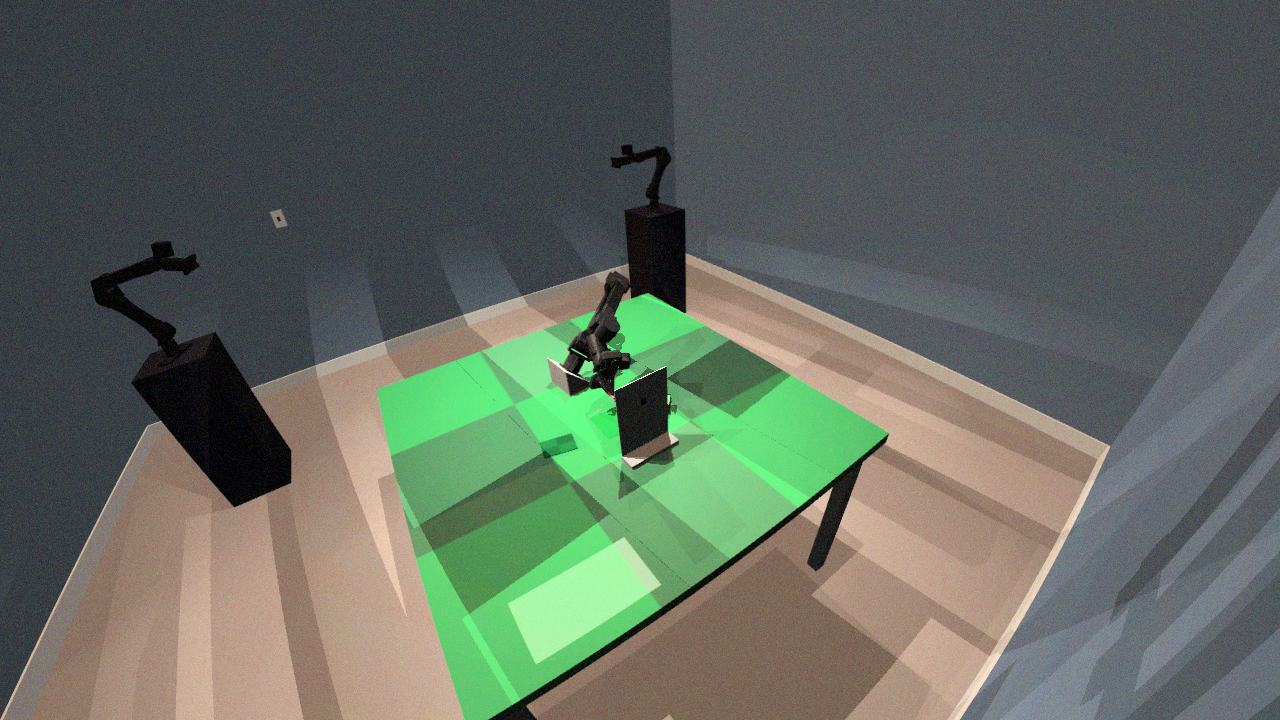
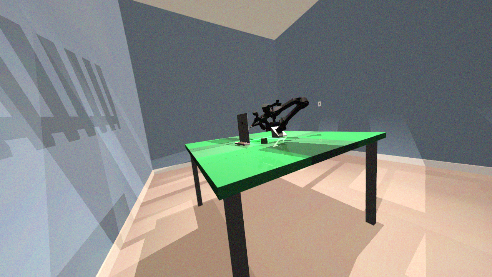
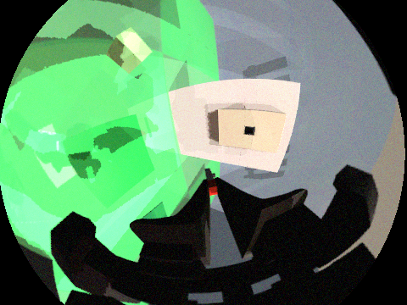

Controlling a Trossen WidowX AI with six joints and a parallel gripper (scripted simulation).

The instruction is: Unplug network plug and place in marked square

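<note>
Two black pedestals (image 1: pixel 210 416) (image 1: pixel 656 255) stand on the wooden floor (image 1: pixel 939 465) off the table, one by the back corner of the room, and each has a little camera arm on top (image 1: pixel 138 291) (image 1: pixel 646 170). The walls are blue-grey with a small white wall plate (image 1: pixel 279 218) (looks like an outlet). A small dark cube (image 2: pixel 263 140) sits on the green top.

Arm (image 2: pixel 290 106) reaching forward, elbow raised; hand (image 3: pixel 217 203) clamped, apparently on plug (image 3: pixel 213 186).
</note>
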